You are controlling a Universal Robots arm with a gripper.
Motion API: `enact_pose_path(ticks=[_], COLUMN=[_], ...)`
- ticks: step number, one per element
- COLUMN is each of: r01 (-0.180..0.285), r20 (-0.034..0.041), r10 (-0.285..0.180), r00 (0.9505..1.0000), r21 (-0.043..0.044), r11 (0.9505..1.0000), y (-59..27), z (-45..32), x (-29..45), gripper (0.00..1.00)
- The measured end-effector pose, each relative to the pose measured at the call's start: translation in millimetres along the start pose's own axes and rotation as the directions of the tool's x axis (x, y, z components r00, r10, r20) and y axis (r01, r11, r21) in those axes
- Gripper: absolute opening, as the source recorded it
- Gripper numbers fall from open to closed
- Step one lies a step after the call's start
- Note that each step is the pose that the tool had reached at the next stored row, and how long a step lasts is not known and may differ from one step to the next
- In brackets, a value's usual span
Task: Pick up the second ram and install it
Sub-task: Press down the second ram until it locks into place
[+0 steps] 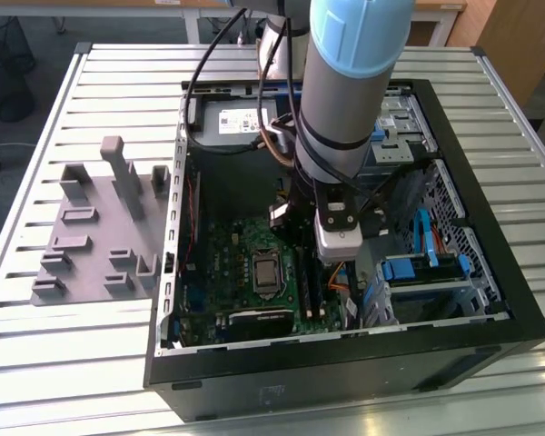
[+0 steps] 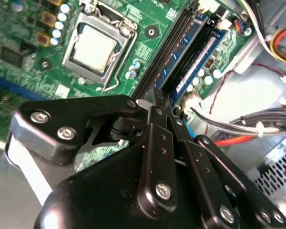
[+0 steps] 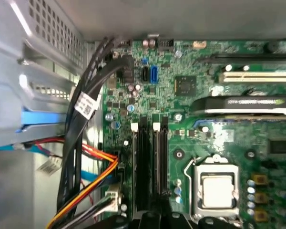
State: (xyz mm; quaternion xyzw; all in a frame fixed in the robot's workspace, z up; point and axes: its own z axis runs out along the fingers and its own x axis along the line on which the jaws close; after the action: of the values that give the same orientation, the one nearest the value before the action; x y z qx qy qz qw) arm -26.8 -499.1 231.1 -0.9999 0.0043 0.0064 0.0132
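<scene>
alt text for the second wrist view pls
A black gripper reaches down over a green motherboard, its tips at the memory slots, where a blue-green ram stick stands in a slot. A silver processor sits in its socket beside the slots, and bundled cables run alongside.

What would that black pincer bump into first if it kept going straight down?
Most likely the long black plastic memory slots on the green motherboard. The black pincer points down at them beside the square silver processor, though depth is hard to judge.
</scene>
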Motion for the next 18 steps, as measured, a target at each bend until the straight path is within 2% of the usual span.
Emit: enact_pose_path(ticks=[4,10,18], r01=[0.000,0.000,0.000], r20=[0.0000,0.0000,0.0000], r10=[0.000,0.000,0.000], r00=[1.0000,1.0000,1.0000], r21=[0.0017,0.0026,0.0028], r11=[1.0000,1.0000,1.0000], y=[-0.1,-2.5,-12.1], z=[-4.6,-4.6,-4.3], x=[0.0,0.0,-0.1], gripper=[0.11,0.11,0.11])
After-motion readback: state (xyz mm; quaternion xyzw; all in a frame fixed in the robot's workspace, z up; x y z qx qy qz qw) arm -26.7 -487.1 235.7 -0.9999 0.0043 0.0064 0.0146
